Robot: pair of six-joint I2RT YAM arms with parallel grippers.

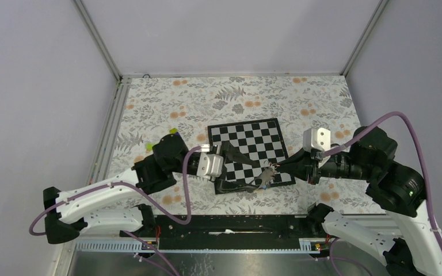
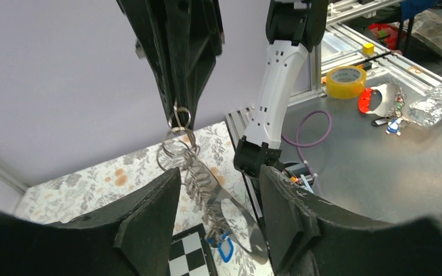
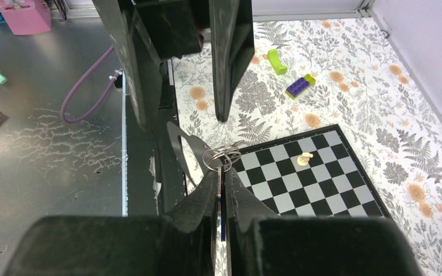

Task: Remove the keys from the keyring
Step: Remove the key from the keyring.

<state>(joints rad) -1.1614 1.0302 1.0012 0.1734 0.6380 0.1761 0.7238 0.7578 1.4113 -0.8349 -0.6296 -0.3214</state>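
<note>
My right gripper (image 3: 220,172) is shut on a thin key (image 3: 221,198) and holds it edge-on above the near edge of the chessboard (image 1: 247,135). Metal rings (image 3: 221,154) stick out just past its fingertips. In the left wrist view the grey-brown keyring strap (image 2: 198,175) hangs from those rings down to a blue carabiner (image 2: 225,248). My left gripper (image 2: 218,172) is open, with its jaws on either side of the hanging strap and not touching it. In the top view the two grippers, left (image 1: 243,169) and right (image 1: 276,168), face each other with the key bunch (image 1: 266,177) between them.
A pale pawn (image 3: 304,159) stands on the chessboard (image 3: 322,184). A lime-green piece (image 3: 274,60) and a purple-and-yellow brick (image 3: 299,86) lie on the floral cloth beyond the left arm. The black rail (image 1: 236,227) runs along the table's near edge.
</note>
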